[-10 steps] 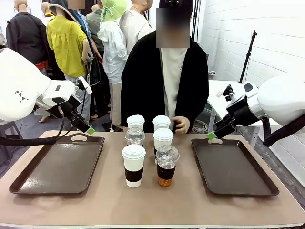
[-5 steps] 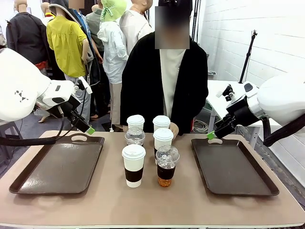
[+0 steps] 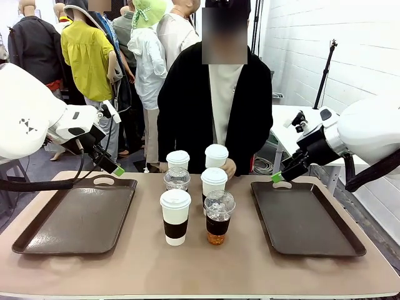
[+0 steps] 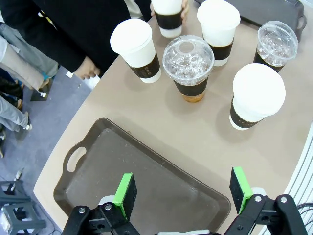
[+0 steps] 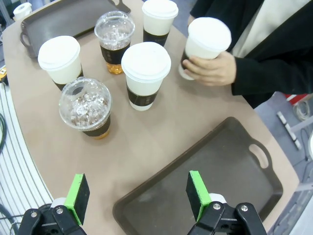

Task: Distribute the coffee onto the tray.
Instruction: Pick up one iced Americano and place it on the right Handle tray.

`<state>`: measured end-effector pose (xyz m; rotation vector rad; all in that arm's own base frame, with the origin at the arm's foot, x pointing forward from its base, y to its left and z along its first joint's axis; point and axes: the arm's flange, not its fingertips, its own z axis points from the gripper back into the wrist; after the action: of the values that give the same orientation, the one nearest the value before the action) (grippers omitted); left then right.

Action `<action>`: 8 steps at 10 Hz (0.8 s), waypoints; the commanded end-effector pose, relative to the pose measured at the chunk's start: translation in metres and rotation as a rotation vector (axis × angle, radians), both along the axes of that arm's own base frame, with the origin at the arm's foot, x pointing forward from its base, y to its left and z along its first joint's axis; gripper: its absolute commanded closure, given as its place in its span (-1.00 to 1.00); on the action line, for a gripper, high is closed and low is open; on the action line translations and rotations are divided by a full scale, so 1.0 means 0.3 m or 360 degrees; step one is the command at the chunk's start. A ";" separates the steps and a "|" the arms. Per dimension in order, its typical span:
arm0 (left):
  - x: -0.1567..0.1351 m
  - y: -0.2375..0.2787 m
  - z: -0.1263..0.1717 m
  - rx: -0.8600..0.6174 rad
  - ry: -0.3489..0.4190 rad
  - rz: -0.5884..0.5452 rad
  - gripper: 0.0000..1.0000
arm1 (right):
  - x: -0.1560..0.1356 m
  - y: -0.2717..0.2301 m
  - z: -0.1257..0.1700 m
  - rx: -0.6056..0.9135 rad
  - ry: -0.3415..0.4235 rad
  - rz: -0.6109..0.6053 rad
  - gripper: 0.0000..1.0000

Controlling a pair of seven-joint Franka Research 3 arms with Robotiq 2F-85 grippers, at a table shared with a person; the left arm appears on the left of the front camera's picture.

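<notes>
Left gripper (image 4: 183,188) and right gripper (image 5: 138,193) hang empty, fingers apart, while the person's hand (image 3: 229,167) holds a paper cup (image 3: 217,156) up, probably headed for the right tray (image 3: 306,219).

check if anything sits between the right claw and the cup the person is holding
Nothing visible stands between the right claw and the held cup, but the person's hand wraps its sleeve on the claw's side. Bare table lies between cup and right tray.
</notes>
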<state>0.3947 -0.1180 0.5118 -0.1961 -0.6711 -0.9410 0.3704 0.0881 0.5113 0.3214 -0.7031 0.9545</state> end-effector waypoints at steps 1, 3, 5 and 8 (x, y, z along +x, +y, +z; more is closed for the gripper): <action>0.002 0.006 -0.004 -0.0017 0.0011 -0.0001 -1.00 | 0.003 -0.003 -0.005 0.0031 0.0009 0.0024 -1.00; 0.002 0.006 -0.004 -0.0017 0.0011 -0.0001 -1.00 | 0.003 -0.003 -0.005 0.0031 0.0009 0.0024 -1.00; 0.002 0.006 -0.004 -0.0017 0.0011 -0.0001 -1.00 | 0.003 -0.003 -0.005 0.0031 0.0009 0.0024 -1.00; 0.002 0.006 -0.004 -0.0017 0.0011 -0.0001 -1.00 | 0.046 0.015 0.013 -0.0173 0.0093 0.0022 -1.00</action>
<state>0.3946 -0.1181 0.5119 -0.1960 -0.6712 -0.9413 0.3739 0.0908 0.5096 0.2981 -0.6607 0.9693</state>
